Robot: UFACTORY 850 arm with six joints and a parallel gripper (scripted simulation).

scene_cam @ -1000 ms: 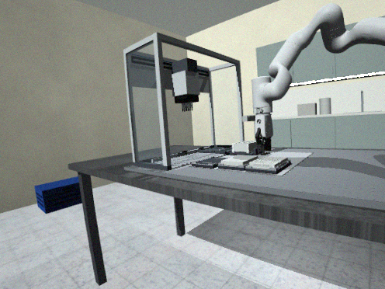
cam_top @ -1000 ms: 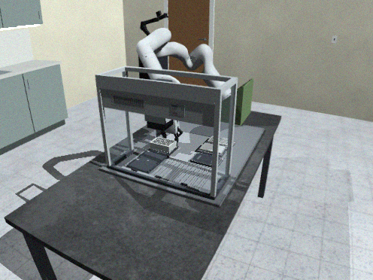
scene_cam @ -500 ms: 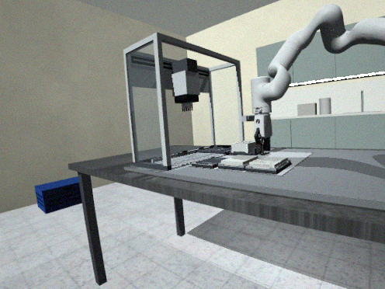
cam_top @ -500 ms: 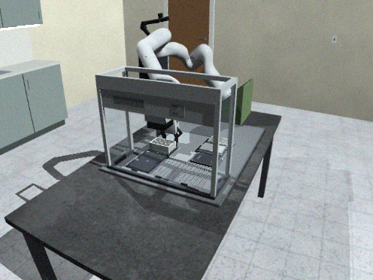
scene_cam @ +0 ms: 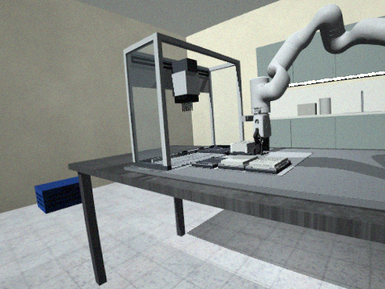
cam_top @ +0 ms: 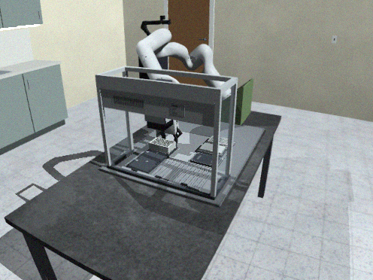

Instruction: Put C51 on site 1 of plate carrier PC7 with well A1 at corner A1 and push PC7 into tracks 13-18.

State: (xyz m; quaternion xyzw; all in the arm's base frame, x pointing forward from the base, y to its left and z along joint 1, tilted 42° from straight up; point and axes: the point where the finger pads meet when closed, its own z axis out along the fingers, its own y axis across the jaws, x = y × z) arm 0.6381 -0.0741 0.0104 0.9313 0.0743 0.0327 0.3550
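C51 (cam_top: 162, 145) sits on PC7 (cam_top: 144, 162), at the end nearest the gripper (cam_top: 170, 136). Gripper's beside the block, fingers spread wide, holding nothing afaict. You're dealing w/ a stiff, boxy deep-well block, prob. light but tall; take it across opposite side walls, low. Can't make out the A1 corner, the locators or the lamp. Fingertips are too small to read.

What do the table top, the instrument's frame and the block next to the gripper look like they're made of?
Table top: dark, matte, faintly mottled, like stone or laminate; I can't tell which. Instrument frame: pale grey square bars with a flat even sheen, likely painted metal. Deep-well block: white, opaque, with a grid of wells on top, probably moulded plastic. The gripper beside it is open, holding nothing.
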